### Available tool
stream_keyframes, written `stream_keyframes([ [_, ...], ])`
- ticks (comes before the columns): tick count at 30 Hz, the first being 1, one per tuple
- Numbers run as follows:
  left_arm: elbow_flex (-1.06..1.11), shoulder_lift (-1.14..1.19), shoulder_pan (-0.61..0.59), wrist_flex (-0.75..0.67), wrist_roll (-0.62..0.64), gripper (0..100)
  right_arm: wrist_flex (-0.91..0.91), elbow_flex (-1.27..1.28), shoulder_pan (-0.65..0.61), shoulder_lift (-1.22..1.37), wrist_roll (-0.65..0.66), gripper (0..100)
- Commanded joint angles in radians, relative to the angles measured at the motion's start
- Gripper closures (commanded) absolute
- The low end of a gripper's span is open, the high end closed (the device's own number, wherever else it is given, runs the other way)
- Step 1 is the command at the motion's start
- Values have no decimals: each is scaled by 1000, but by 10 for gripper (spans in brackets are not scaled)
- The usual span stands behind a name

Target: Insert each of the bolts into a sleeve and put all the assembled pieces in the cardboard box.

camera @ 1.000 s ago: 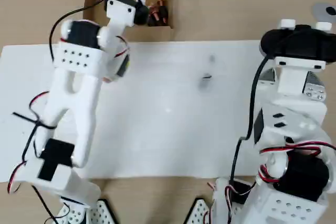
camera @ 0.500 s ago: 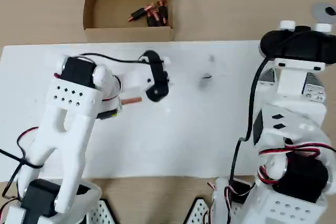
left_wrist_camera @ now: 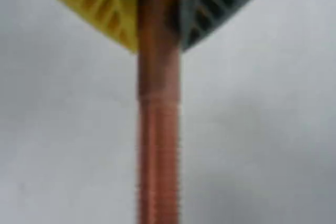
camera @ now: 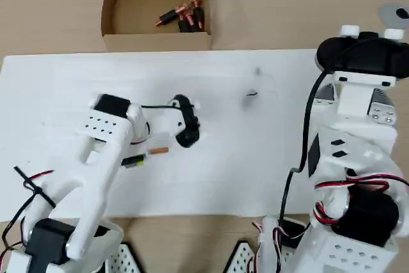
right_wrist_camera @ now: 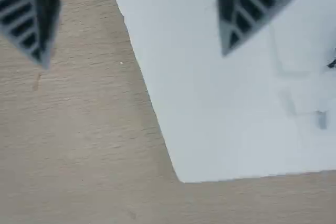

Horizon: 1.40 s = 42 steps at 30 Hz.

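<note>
Pinches a slim copper-coloured metal bolt (camera: 158, 151) in the left jaws, a yellow ribbed jaw on one side of the smooth shank and a dark ribbed jaw on the other, both pressed tight against it. Leaves the threaded part of the bolt sticking out past the tips, bare. Points the bolt's free end toward the middle of the white paper sheet (camera: 255, 171), roughly level with it; impossible to tell whether touching the sheet or just above. Holds the white left arm (camera: 96, 177) bent over the left half of the sheet, its black wrist unit (camera: 185, 123) just beside the bolt, on the box side.

Beyond the far edge of the sheet, on the light wooden desk (camera: 268, 17): an open brown cardboard box (camera: 156, 41), well apart from the held bolt. Inside, toward the right wall of the box: a small cluster of assembled pieces (camera: 182, 16), black sleeves with copper bolt ends showing, lying against one another; too small to count surely.

Spreads the right jaws wide apart, both dark and ribbed. Hovers them above a corner of the white sheet, one jaw over the bare wood and the other over the paper. Rests the white-and-black right arm (camera: 358, 158) folded back at the right side of the desk, over the sheet's right edge, well apart from the left arm and from the box.
</note>
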Motion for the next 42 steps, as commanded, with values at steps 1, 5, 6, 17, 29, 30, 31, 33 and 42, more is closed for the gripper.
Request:
stream_keyframes([
  [1,35,-41,-17,-49,-6,989,-18,19,16,-10,5,749],
  [5,94,-41,-38,-126,35,989,-17,27,16,-10,5,749],
  [6,110,-41,-46,-152,46,989,-17,25,16,-12,5,749],
  [17,135,-42,-54,-206,127,797,-15,25,16,-12,0,749],
  [29,-239,-42,-52,49,1068,783,-14,31,16,-12,0,749],
  [30,-272,-42,-55,75,1232,783,-17,39,16,-12,0,749],
  [31,-288,-45,-55,101,1398,783,-18,50,16,-12,0,749],
  [33,-296,-48,-55,189,1671,783,-21,81,16,-12,0,749],
  [42,-275,-47,2,238,2008,782,-75,148,16,-12,0,749],
])
